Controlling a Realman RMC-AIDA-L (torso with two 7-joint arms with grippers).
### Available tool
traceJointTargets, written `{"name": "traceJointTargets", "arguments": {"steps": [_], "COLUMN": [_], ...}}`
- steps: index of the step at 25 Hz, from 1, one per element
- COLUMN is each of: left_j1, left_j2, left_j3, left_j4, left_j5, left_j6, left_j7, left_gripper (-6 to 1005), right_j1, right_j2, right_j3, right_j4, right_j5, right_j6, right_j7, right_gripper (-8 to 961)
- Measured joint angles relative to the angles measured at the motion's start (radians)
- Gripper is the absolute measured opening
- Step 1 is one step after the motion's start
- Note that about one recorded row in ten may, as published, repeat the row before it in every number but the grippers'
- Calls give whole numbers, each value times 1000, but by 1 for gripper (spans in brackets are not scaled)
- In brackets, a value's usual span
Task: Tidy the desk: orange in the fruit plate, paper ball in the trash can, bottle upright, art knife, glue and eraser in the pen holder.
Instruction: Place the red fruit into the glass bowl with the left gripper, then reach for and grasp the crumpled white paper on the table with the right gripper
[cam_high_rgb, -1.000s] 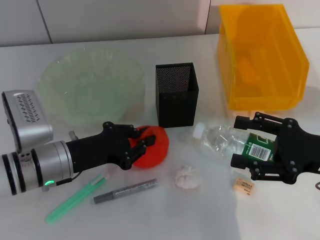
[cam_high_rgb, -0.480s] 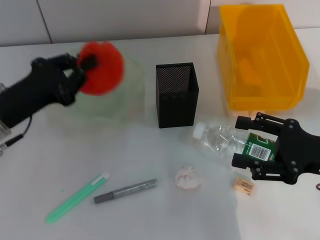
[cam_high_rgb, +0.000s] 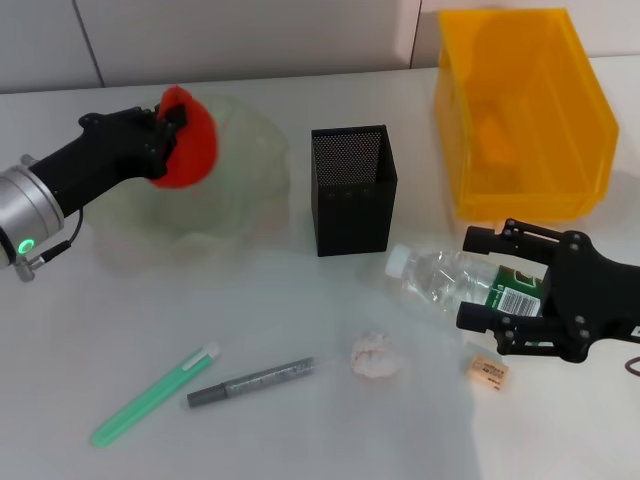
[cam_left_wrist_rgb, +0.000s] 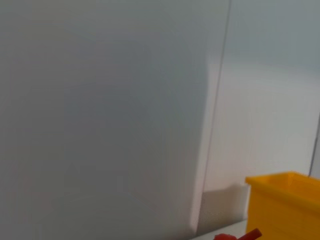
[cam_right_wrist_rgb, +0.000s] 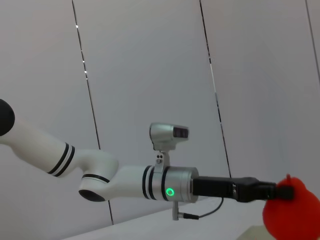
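Note:
My left gripper (cam_high_rgb: 163, 134) is shut on the red-orange orange (cam_high_rgb: 190, 138) and holds it over the left part of the pale green fruit plate (cam_high_rgb: 245, 185). The right wrist view also shows that gripper (cam_right_wrist_rgb: 274, 190) and the orange (cam_right_wrist_rgb: 292, 214). The bottle (cam_high_rgb: 445, 280) lies on its side. My right gripper (cam_high_rgb: 468, 280) is open, with a finger on either side of the bottle's labelled part. The paper ball (cam_high_rgb: 375, 355), beige eraser (cam_high_rgb: 487, 370), grey art knife (cam_high_rgb: 250, 382) and green glue (cam_high_rgb: 155, 395) lie on the table. The black pen holder (cam_high_rgb: 352, 190) stands in the middle.
The yellow-orange trash can (cam_high_rgb: 520, 110) stands at the back right, and its corner (cam_left_wrist_rgb: 285, 200) shows in the left wrist view. A white wall runs behind the table.
The left arm lifted the orange from the table near the pen holder and carried it back-left over the fruit plate. The right gripper stayed where it was at the bottle.

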Motion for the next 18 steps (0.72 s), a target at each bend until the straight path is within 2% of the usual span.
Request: {"name": "traceJointTargets", "arguments": {"steps": [4,11,15,18], "left_j1": [-10,-6,-2,12], "left_j2": [-3,-2,-2,1], "left_j3": [-1,4,4,5], "left_j4": [-27,-45,-47,-44], "left_j5": [-17,-60,-62,-62], "left_j6": [-61,-78,-47,23], "left_j7": [42,79,81,81], "left_gripper": [71,110,258,382], "right_j1": [4,14,17,18], "right_j2": [0,-1,-1,-2], "right_j3": [-3,5,6,6], "right_j4": [0,20,22,22], "right_j5": [0,0,0,0], "right_j6": [0,0,7,14], "right_j7": [0,0,3,15], "right_gripper": [827,828,828,828]}}
